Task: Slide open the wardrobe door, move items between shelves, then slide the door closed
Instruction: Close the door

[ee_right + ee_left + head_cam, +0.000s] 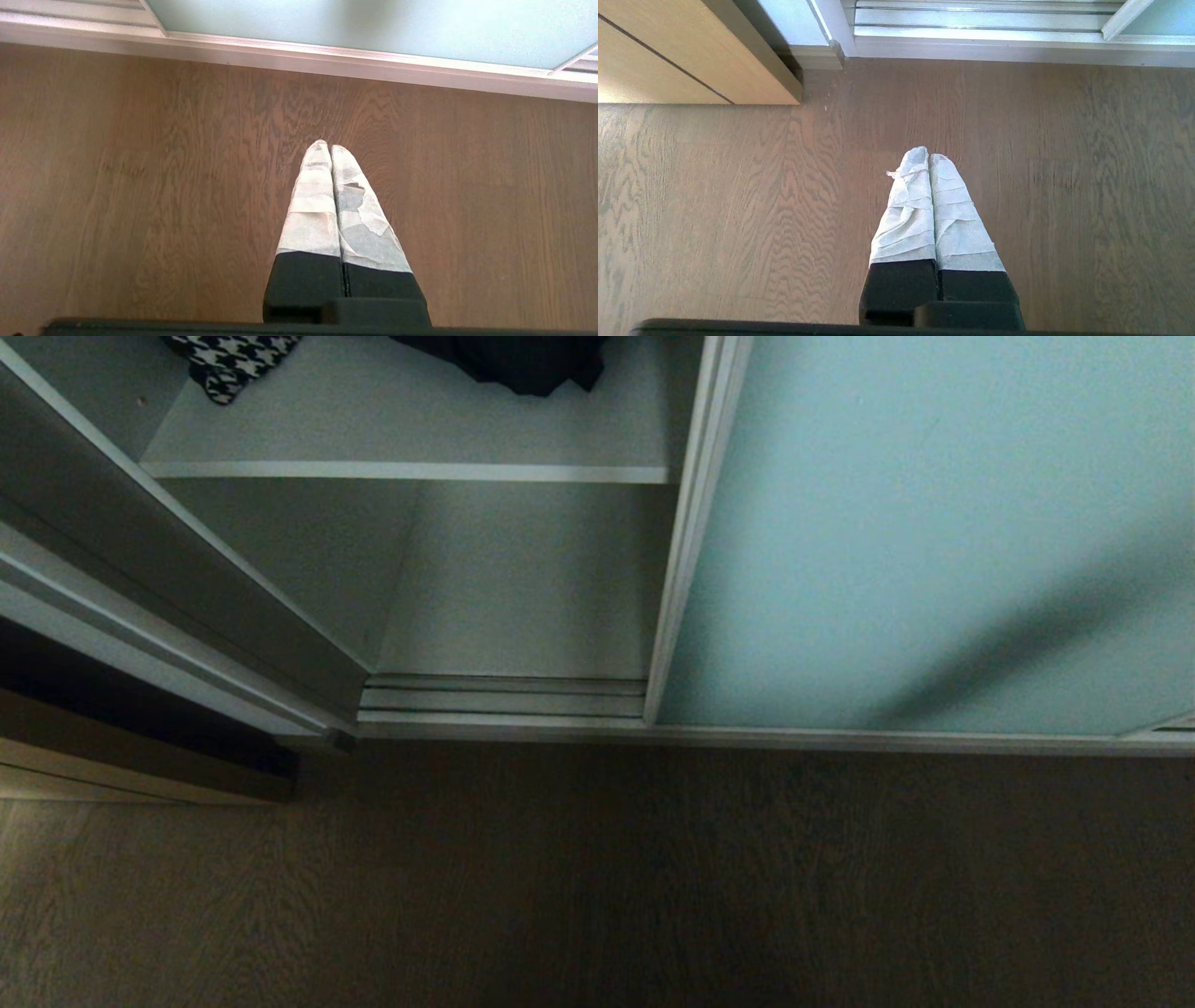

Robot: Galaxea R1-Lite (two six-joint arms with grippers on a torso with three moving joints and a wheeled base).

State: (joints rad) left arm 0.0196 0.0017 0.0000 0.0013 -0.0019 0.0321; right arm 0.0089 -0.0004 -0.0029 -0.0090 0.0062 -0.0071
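A: Wardrobe standing open at its left half, the sliding wardrobe door (924,532) sitting across the right half, its silver frame edge running down beside the opening.

B: What is lying inside?

A: On the upper shelf (411,471) a black garment (523,362) is resting towards the right, and a black-and-white houndstooth cloth (231,362) is lying near the left wall. Both are running off the top of the head view, so their full shape is not showing. The compartment below (523,588) is showing only its pale floor board and the grooved door track (504,698) in front of it.

B: And the grippers?

A: Neither is appearing in the head view. The left gripper (928,156) is pointing at the wood-grain floor (714,196), its two taped fingers pressed together with nothing between them, a beige wooden cabinet front (668,56) off to one side. The right gripper (329,145) is hanging over the floor in front of the glass door, fingers likewise pressed tip to tip and holding nothing.

B: Anything hard to read?

A: A dark diagonal shadow is crossing the glass.
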